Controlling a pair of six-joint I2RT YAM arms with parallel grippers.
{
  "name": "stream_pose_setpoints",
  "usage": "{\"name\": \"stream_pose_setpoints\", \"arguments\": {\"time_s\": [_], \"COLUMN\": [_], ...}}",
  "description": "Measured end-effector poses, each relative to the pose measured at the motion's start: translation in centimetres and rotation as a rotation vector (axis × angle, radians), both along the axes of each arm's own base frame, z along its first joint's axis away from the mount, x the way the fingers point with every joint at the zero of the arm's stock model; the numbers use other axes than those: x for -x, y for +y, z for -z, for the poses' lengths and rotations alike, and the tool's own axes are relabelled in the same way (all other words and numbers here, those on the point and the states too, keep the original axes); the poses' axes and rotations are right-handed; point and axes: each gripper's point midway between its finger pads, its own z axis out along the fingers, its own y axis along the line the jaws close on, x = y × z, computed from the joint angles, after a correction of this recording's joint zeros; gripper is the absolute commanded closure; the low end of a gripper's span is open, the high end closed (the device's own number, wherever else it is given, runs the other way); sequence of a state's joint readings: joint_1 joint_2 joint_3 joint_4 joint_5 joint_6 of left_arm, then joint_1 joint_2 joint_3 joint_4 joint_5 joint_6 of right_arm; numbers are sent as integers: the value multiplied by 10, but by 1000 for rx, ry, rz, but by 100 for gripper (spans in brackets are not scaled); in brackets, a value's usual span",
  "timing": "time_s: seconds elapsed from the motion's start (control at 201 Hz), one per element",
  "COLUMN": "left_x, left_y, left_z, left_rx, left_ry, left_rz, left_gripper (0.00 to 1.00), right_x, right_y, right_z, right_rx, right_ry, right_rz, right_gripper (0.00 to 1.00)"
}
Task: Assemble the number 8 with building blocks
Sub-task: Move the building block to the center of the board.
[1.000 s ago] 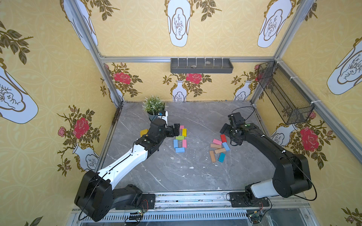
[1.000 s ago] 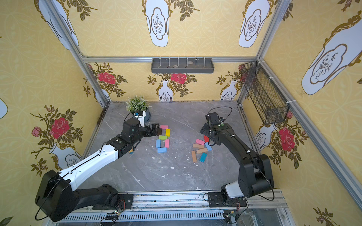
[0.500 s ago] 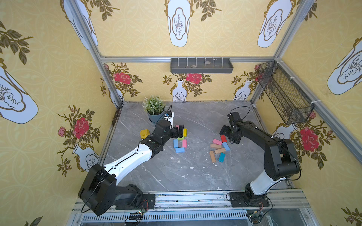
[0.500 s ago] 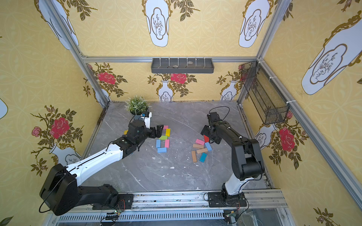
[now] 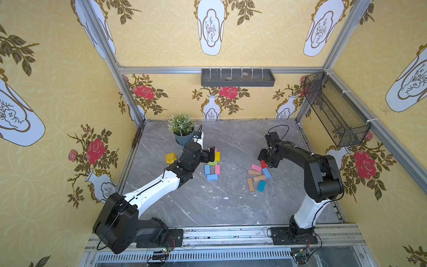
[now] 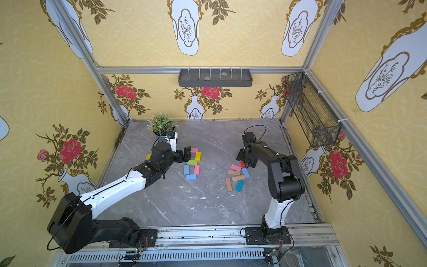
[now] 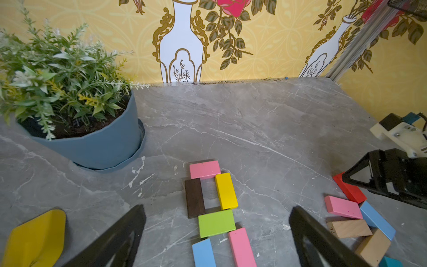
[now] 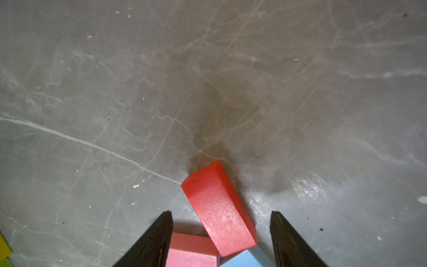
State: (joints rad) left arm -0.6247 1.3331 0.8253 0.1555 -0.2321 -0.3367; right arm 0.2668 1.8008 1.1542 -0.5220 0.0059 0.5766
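Centre-right in both top views, right gripper (image 5: 266, 161) straddles the red block (image 8: 217, 203), jaws apart, not pinching. Pink block (image 8: 191, 249) and blue block (image 8: 247, 259) crowd its end. Left gripper (image 7: 217, 208), spread wide, hovers beside the block figure (image 7: 216, 223).

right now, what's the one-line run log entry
left pincer: open, empty, beside block figure | right pincer: open, straddling red block, not gripping | figure: seven blocks, two loops
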Motion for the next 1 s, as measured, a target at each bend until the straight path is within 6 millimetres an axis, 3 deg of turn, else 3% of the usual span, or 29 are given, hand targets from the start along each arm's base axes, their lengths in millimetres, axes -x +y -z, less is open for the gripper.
{"name": "stream_pose_setpoints", "arguments": {"time_s": [0.309, 0.692, 0.996], "left_x": [-2, -3, -3], "left_y": [1, 2, 4], "left_z": [4, 6, 6], "left_rx": [-21, -27, -33], "left_ry": [0, 1, 2], "left_rz": [-6, -15, -24], "left_gripper": [0, 0, 0], "right_x": [0, -6, -29], "right_y": [0, 0, 4], "right_z": [15, 18, 12], "right_rx": [18, 27, 19], "right_ry": [35, 36, 7], "right_rz": [-26, -27, -21], "right_gripper": [42, 59, 76]}}
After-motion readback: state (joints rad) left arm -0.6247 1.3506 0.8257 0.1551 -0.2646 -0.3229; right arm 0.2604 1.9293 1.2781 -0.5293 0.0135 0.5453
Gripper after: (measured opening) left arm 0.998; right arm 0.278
